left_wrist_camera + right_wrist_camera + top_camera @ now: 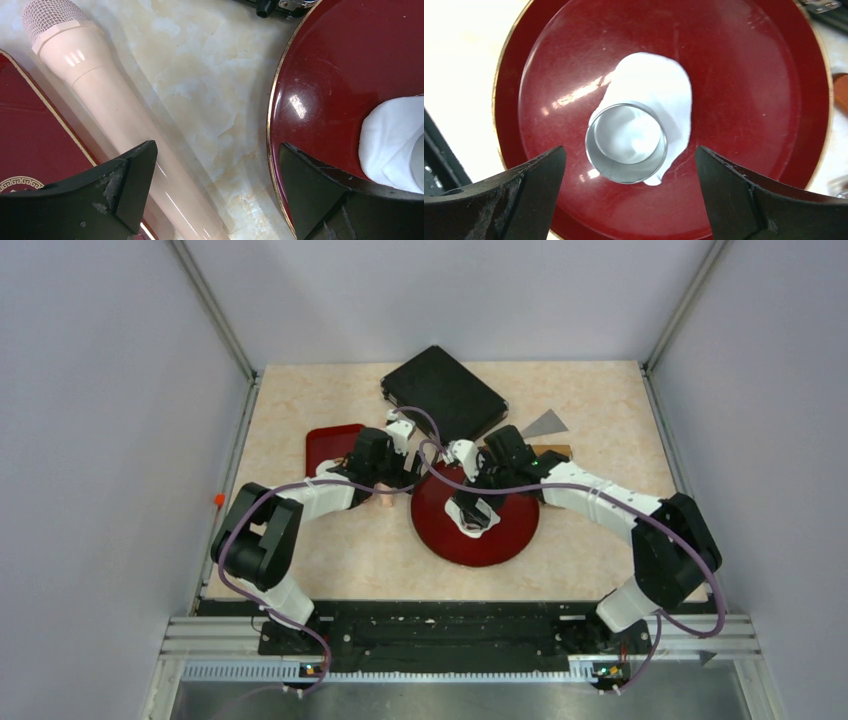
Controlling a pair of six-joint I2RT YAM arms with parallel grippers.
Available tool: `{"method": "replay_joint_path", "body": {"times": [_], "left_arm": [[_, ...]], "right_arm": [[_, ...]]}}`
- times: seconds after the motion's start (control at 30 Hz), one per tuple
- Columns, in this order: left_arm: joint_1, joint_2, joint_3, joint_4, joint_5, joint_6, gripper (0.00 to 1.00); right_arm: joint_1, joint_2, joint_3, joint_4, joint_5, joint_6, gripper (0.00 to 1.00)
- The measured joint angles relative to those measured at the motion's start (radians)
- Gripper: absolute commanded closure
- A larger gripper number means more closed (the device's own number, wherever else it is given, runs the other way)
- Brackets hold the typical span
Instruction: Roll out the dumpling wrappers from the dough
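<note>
Dough point(654, 87), flattened, is lying centrally on the red plate point(749, 75), with the ring cutter point(626, 142) overlapping its edge. The right end effector point(630, 150) is hovering released above the cutter. The left end effector point(217, 147) is hovering, released, over the worktop point(210, 75) beside the rolling pin point(100, 100).

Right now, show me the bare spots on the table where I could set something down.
Bare table: the far-left corner behind the small red tray, the far-right corner past the grey scraper, and the near strip in front of the round red plate. Crowded: the middle, with rolling pin, dough, ring cutter, left arm and right arm.
</note>
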Motion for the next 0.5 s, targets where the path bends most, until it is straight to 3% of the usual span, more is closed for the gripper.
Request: {"method": "replay_joint_path", "body": {"times": [0.5], "left_arm": [[0.000,0.000,-0.006,0.007,-0.001,0.000,0.04]], "right_arm": [[-0.007,0.091,0.018,-0.043,-0.037,0.016,0.01]]}}
